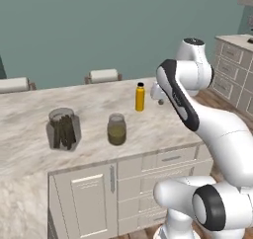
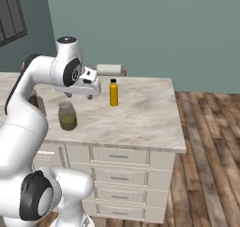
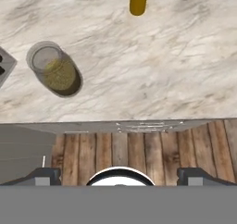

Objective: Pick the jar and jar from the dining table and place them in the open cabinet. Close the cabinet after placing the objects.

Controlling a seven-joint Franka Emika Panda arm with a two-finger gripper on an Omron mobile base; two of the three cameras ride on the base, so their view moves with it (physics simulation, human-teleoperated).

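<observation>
Marbled beige stone fills the middle of the left base view: the dining-table worktop carries both jars, the larger jar with dark brown sticks at centre left and the small jar with olive-green contents just right of it, the two apart, each standing upright. A yellow bottle stands further back, toward the upper centre, and the white arm rises at the right of the frame with its hand reaching in above the worktop's right end. In the right base view the small jar sits at left of centre on the worktop, with the gripper hanging just above and to its right, clear of it, and the bottle beyond. In the hand view the small jar lies at upper left, off the line between the jaws, whose tips stand far apart at the bottom corners with nothing between them (so no grasp is under way). By my reading the task is barely begun: neither jar is lifted, both remain to be carried to the cabinet, and the door closing comes last.
</observation>
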